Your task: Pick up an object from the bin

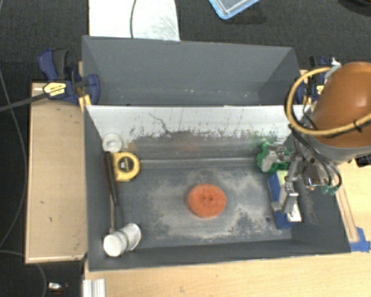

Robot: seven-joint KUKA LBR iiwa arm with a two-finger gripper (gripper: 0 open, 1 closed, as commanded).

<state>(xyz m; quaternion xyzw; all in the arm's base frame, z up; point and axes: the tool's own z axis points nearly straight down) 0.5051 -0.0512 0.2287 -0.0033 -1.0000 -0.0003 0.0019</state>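
My gripper [292,204] hangs low at the right end of the bin, close to the right wall. A long blue thing [275,195] lies lengthwise just to its left, touching or nearly touching the gripper. A small green and white thing [266,157] lies behind them, near the back wall. A flat round orange disc [206,201] rests on the bin floor in the middle, well to the left of the gripper.
Along the left wall lie a yellow tape measure [126,166], a small white cap [112,143] and a dark-handled tool with a silvery head [122,239]. The arm's orange dome overhangs the bin's right rim.
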